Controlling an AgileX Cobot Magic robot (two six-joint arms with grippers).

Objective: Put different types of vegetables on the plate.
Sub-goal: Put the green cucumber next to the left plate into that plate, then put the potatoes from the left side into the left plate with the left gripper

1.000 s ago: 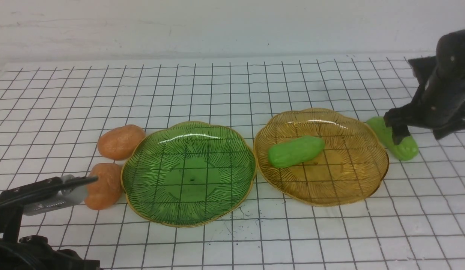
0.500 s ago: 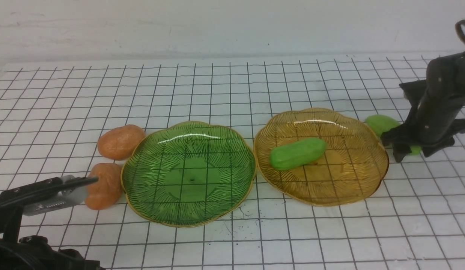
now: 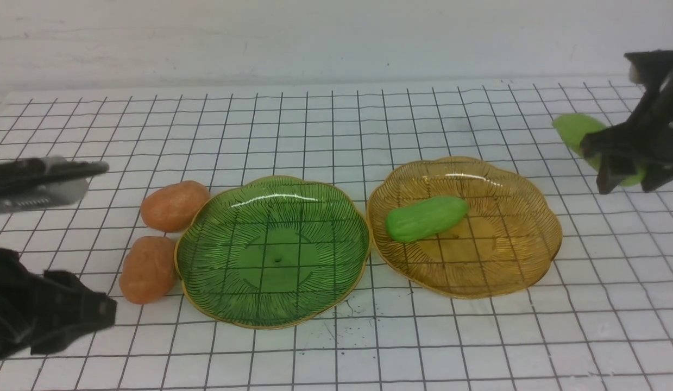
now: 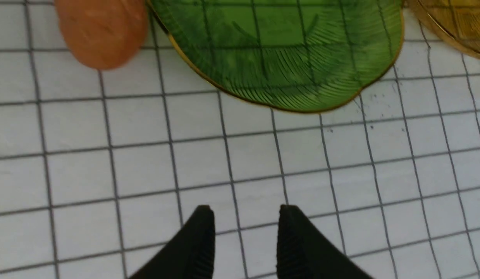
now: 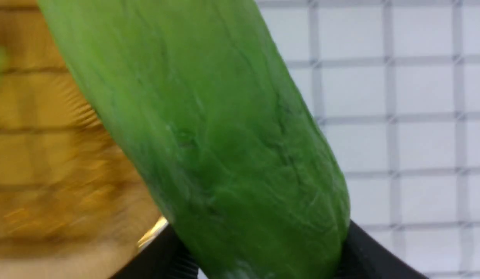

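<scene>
My right gripper is shut on a light-green gourd and holds it in the air, to the right of the amber plate. The right wrist view shows that gourd filling the jaws of the gripper. A second gourd lies in the amber plate. Two orange-brown potatoes lie on the table, touching the left rim of the empty green plate. My left gripper is open and empty, raised to the left of the potatoes. Its view shows the gripper above bare table.
The table is covered in a white sheet with a black grid. The two plates almost touch at the middle. The left wrist view shows one potato, the green plate's near rim and a corner of the amber plate.
My right gripper closed on the gourd lying right of the amber plate and lifted it up and to the right. My left gripper rose and drew back from the near potato.
</scene>
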